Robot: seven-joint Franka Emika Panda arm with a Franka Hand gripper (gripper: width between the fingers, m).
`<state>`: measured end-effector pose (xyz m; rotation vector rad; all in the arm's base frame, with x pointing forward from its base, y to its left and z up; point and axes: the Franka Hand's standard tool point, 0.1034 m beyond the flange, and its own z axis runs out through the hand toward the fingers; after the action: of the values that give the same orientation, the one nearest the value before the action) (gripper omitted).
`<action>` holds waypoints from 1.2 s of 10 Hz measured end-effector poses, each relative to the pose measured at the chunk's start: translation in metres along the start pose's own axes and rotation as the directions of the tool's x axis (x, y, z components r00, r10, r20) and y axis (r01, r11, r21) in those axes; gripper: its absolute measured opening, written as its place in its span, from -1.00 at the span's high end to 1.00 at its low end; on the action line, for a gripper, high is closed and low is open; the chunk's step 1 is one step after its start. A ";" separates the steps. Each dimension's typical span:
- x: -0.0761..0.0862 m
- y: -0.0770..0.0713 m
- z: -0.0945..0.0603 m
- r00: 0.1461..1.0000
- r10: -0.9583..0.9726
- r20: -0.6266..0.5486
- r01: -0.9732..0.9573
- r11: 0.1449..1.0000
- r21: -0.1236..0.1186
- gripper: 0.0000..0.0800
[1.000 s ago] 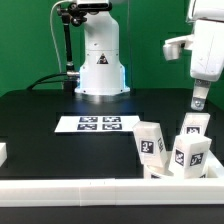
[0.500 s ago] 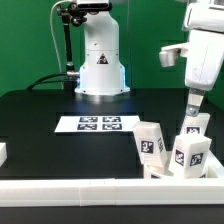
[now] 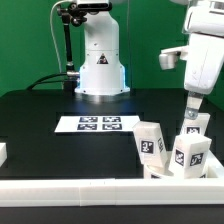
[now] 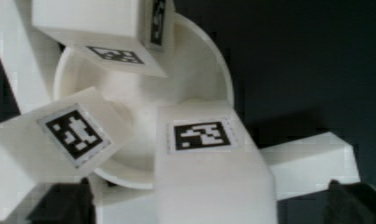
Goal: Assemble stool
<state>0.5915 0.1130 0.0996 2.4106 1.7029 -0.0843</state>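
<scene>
One black table, largest thing we see. One robot base at far edge. One marker board flat mid-table. One round seat in wrist view, three tagged legs standing at exterior view's right, near front rail. One gripper above legs, holding nothing; jaws open.

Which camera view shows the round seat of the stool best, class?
The wrist view: it looks down onto the seat, showing its curved rim with tagged legs standing on it. In the exterior view the legs stand in front, so only a sliver of the seat shows at their feet.
</scene>
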 end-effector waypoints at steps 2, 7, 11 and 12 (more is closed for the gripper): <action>-0.002 0.001 0.003 1.000 0.021 0.005 -0.021 1.000 0.002 -0.62; -0.002 0.000 0.007 0.997 0.072 0.010 -0.072 0.997 0.005 -0.62; -0.004 0.002 0.007 0.994 0.106 0.011 -0.106 0.994 0.005 0.16; -0.005 0.002 0.008 0.993 0.114 0.011 -0.114 0.993 0.005 0.16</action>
<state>0.5921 0.1067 0.0932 2.5011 1.5588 -0.0865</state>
